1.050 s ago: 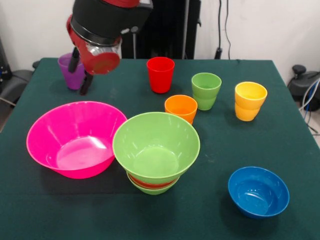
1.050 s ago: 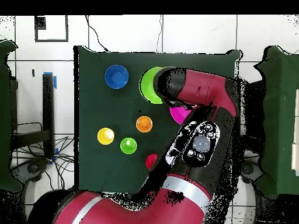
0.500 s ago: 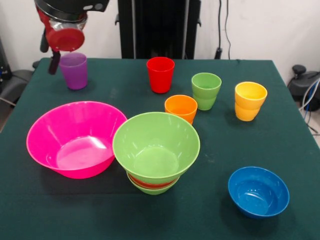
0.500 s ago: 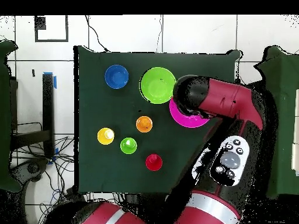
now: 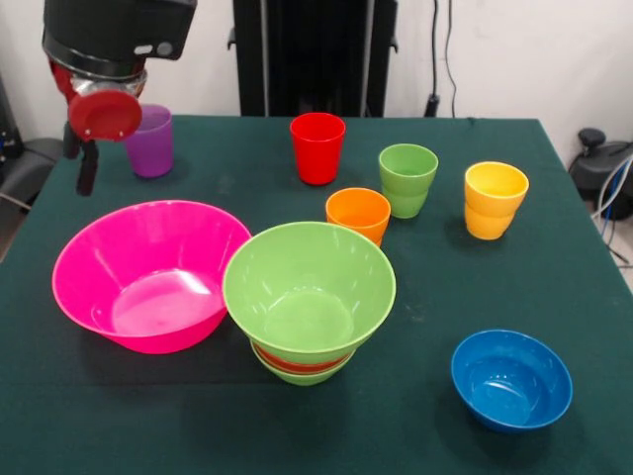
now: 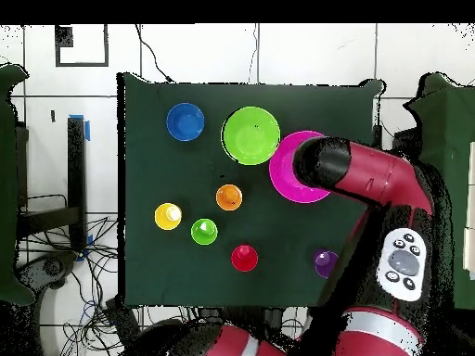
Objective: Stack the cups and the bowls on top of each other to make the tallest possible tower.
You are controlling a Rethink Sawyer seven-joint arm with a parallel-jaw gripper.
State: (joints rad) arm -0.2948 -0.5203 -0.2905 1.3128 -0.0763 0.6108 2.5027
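The robot arm [image 5: 114, 45] hangs over the far left corner of the green surface [image 5: 554, 247], as the front camera sees it. Its gripper [image 5: 84, 163] points down high above the outer edge of the pink bowl and holds nothing. The jaws are wide open.

The big pink bowl [image 5: 148, 272] sits near the left edge, empty and upright. Right next to it, touching its rim, is the tower [image 5: 309, 297]: a large green bowl [image 5: 309, 282] sits on top of a red-orange bowl [image 5: 297, 361], and a small green bowl [image 5: 297, 376] is at the bottom. Only thin bands of the two lower bowls show.

The blue bowl [image 5: 511, 379] stands alone near the front right corner.

The red cup [image 5: 317, 146] stands near the middle of the far edge. The orange cup [image 5: 358, 214] is just behind the tower. The light green cup [image 5: 407, 179] is beside the orange one, and the yellow cup [image 5: 495, 200] is closer to the right edge. All the cups stand upright, mouths up.
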